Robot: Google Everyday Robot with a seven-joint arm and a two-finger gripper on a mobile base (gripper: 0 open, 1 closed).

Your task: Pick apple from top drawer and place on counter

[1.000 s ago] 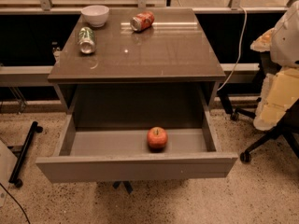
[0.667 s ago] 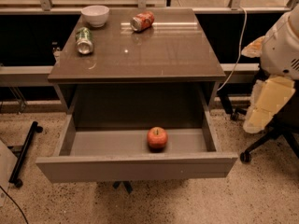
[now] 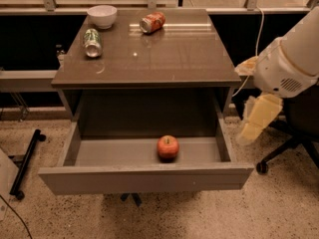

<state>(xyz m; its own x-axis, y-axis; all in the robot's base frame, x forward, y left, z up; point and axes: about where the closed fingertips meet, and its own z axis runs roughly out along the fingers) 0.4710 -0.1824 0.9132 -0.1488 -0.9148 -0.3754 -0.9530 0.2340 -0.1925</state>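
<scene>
The red-orange apple (image 3: 168,147) sits inside the open top drawer (image 3: 144,178), right of its middle and near the front panel. The glossy grey-brown counter (image 3: 169,59) tops the cabinet above it. My gripper (image 3: 253,126) hangs at the right of the cabinet, beside the drawer's right wall and just outside it, below the white arm (image 3: 291,54). It is apart from the apple, to its right and a little higher.
On the counter's back edge stand a white bowl (image 3: 102,16), a green can (image 3: 92,42) lying on its side, and a red-orange soda can (image 3: 152,22) lying on its side. An office chair base (image 3: 286,151) stands right of the cabinet. A black stand (image 3: 27,161) lies on the floor at the left.
The arm and gripper have moved left and down, toward the drawer's right side. The apple and the drawer have not moved.
</scene>
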